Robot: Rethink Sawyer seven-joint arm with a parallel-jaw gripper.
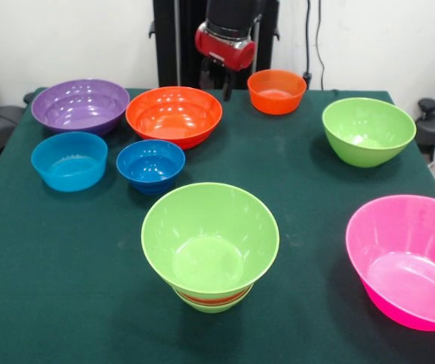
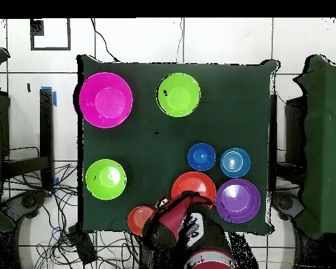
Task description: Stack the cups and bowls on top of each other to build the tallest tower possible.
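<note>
The tower (image 1: 210,243) stands near the table's front: a wide lime green bowl on an orange band and a small green base; it also shows in the overhead view (image 2: 178,94). Loose bowls lie around it: pink (image 1: 411,258), lime green (image 1: 368,130), small orange (image 1: 276,91), large orange (image 1: 174,115), purple (image 1: 80,105), light blue (image 1: 69,160) and dark blue (image 1: 150,164). My gripper (image 1: 217,82) hangs at the table's far edge, between the large orange and small orange bowls, above the cloth and holding nothing. In the overhead view the arm (image 2: 181,224) covers part of the large orange bowl (image 2: 194,188).
The table (image 1: 293,197) has a dark green cloth. The black pedestal (image 1: 179,38) stands behind its far edge. Dark chairs (image 2: 325,140) stand beside the table, and cables (image 2: 94,242) lie on the floor near the robot's base.
</note>
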